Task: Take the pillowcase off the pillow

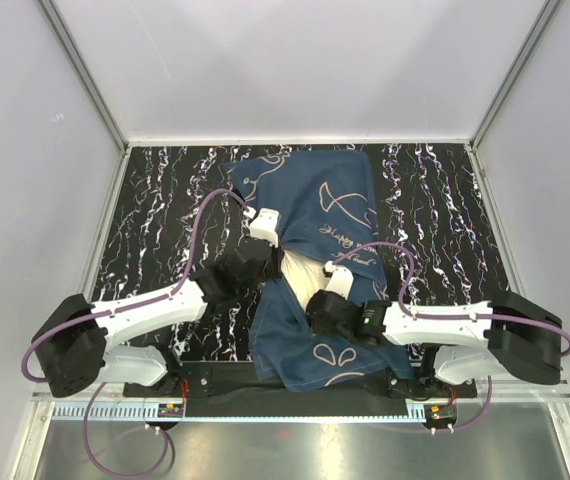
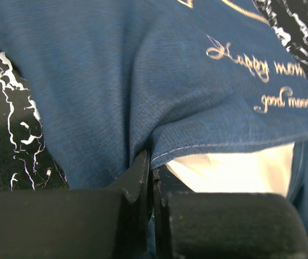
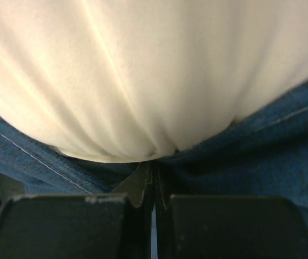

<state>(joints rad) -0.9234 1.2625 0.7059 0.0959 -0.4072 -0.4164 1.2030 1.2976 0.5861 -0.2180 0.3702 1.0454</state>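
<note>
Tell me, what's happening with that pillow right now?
Left gripper shut on pillowcase hem. Right gripper shut on pillow. Pillow mostly covered. No obstacle seen.

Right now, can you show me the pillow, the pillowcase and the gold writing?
pillow (image 3: 143, 70): right wrist view, middle of the cream bulge.
pillowcase (image 2: 105, 91): left wrist view, plain blue cloth left of the writing.
gold writing (image 2: 239, 58): left wrist view, first word of the upper line.

Left arm (image 1: 150, 312) and right arm (image 1: 445, 322): white link shells, black joint housings, black bases. A purple cable (image 1: 196, 238) runs along each arm. The right arm's wrist carries a green indicator light (image 1: 368, 320). Jaws: matte black, flat-faced, rectangular.
</note>
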